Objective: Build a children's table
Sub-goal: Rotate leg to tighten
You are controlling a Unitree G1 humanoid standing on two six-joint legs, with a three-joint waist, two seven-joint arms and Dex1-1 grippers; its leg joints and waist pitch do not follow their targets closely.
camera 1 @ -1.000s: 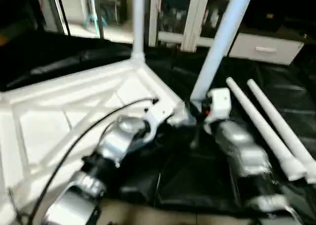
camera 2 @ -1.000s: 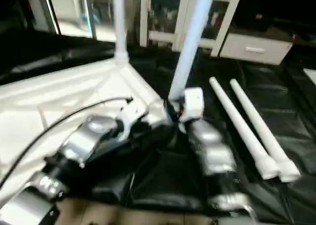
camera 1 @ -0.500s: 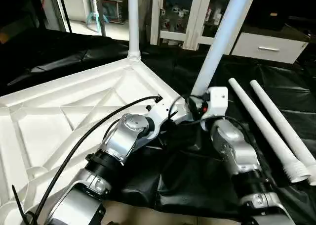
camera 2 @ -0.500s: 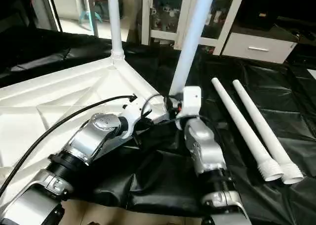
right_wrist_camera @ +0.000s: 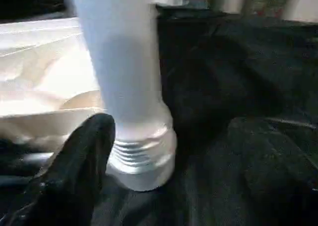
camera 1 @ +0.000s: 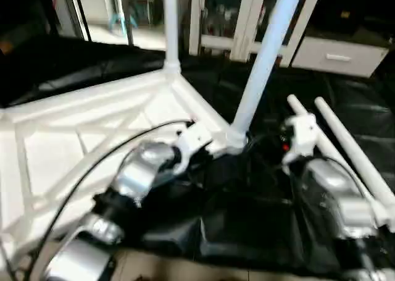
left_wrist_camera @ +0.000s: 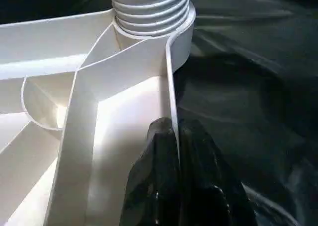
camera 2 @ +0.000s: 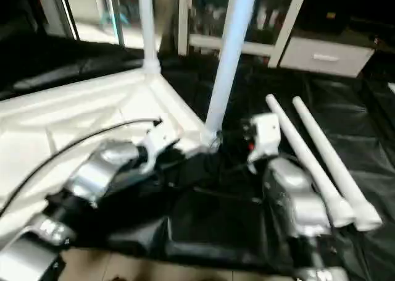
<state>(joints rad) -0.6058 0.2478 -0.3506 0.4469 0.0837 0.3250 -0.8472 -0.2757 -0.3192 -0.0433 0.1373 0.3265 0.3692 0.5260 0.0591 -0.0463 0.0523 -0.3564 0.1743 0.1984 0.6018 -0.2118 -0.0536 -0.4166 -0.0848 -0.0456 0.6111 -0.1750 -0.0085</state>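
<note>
The children's table top (camera 1: pixel 74 145) lies upside down on a black sheet, its ribbed white underside facing up. One white leg (camera 1: pixel 171 21) stands in the far corner socket. A second leg (camera 1: pixel 265 58) stands tilted in the near right corner socket (left_wrist_camera: pixel 149 17), with its threaded base (right_wrist_camera: pixel 141 154) showing. My left gripper (left_wrist_camera: pixel 175 131) is shut on the thin rim wall of the top, just beside that socket. My right gripper (right_wrist_camera: pixel 174 121) is open, its fingers (right_wrist_camera: pixel 84 156) spread apart from the leg's base and holding nothing.
Two loose white legs (camera 1: pixel 345 151) lie side by side on the black sheet (camera 1: pixel 247 225), right of my right forearm (camera 1: pixel 333 194). A white glass-door cabinet (camera 1: pixel 216 21) and a drawer unit (camera 1: pixel 336 55) stand at the back.
My right gripper has opened and drawn back to the right, away from the standing leg it was against. The left gripper still pinches the rim. The camera has barely shifted.
</note>
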